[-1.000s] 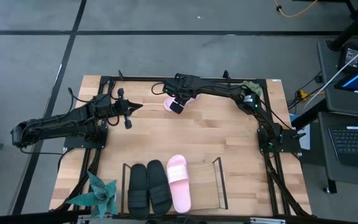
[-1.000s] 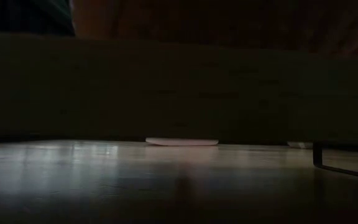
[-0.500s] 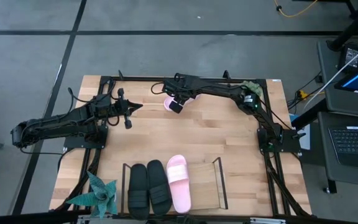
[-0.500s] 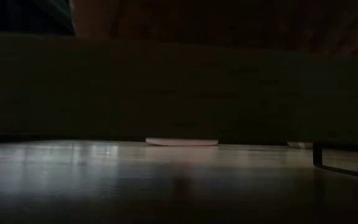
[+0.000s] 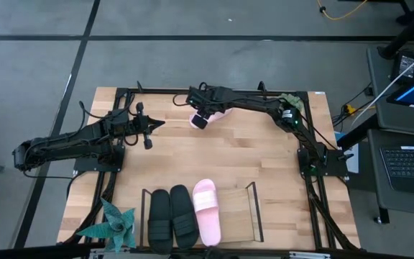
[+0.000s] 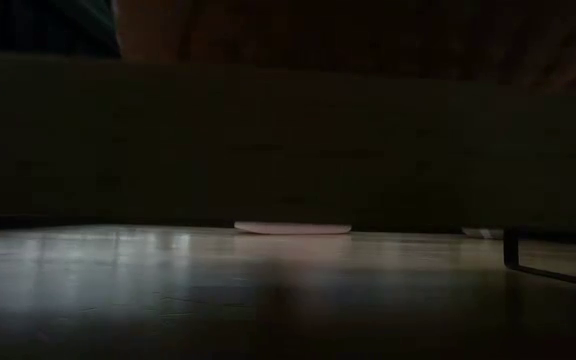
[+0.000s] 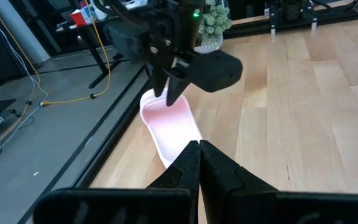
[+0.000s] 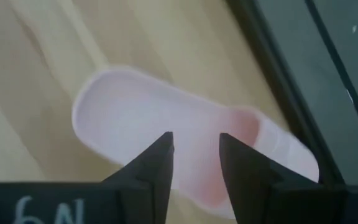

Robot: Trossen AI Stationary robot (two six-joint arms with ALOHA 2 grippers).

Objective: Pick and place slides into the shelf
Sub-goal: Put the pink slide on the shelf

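Observation:
One pale pink slide (image 8: 117,118) lies flat, sole down, near the table's far edge (image 5: 220,114), also seen in the left wrist view (image 7: 166,124). My right gripper (image 8: 194,138) hangs over it, open and slanting steeply down (image 7: 166,96), with its fingertips over the footbed, beside the strap (image 8: 272,140). My left gripper (image 7: 198,147) is shut on nothing, held above the table's left side (image 5: 157,125) and pointing toward that slide. The shelf (image 5: 237,216) at the near edge holds two black slides (image 5: 171,217) and one pink slide (image 5: 207,212), side by side on its wooden base.
A spiky green plant (image 5: 117,226) stands at the near left corner, beside the shelf. Another small plant (image 7: 213,22) sits at the far right corner. A black frame rail (image 8: 278,68) runs along the far edge, just behind the slide. Bare wood (image 5: 214,155) lies between the arms.
My right gripper has tipped a little over the pink slide, and its head has shifted slightly toward the far edge. Its fingers keep the same gap. The slide has stayed where it was.

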